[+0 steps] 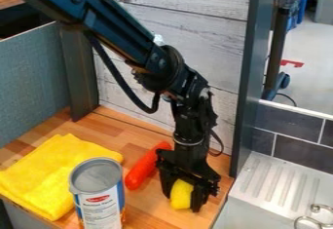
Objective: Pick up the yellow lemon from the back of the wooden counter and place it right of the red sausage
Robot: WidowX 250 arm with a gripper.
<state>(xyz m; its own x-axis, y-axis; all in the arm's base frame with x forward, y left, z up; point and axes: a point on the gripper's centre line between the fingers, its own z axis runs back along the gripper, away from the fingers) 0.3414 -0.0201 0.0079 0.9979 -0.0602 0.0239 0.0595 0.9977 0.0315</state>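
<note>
Closest to me stands a metal can (102,206), upright near the front edge of the wooden counter (144,204), its plain grey end facing up and a blue and white label round its side. Left of the can and a little behind it lies a bright yellow cloth (48,174), folded into a thick, soft pad. Farther back on that side I see a blue-grey panel (32,84), and next to it a dark post (77,72). Just to the right of the can and behind it, a smooth red sausage-shaped thing (144,167) lies at a slant on the wood. Whitish planks (185,33) make up the wall beyond the can.

The black arm (120,28) slants in from the upper left, over the space behind the can, and its gripper (185,201) hangs down to the can's right. It has hold of a small yellow lemon (181,194), one finger against each side, low over the counter. Farther right from the can rises a dark upright (252,72), and past that are a ribbed metal drainboard (270,179), dark tiles (298,123) behind it, and some shiny metal rings (307,222).
</note>
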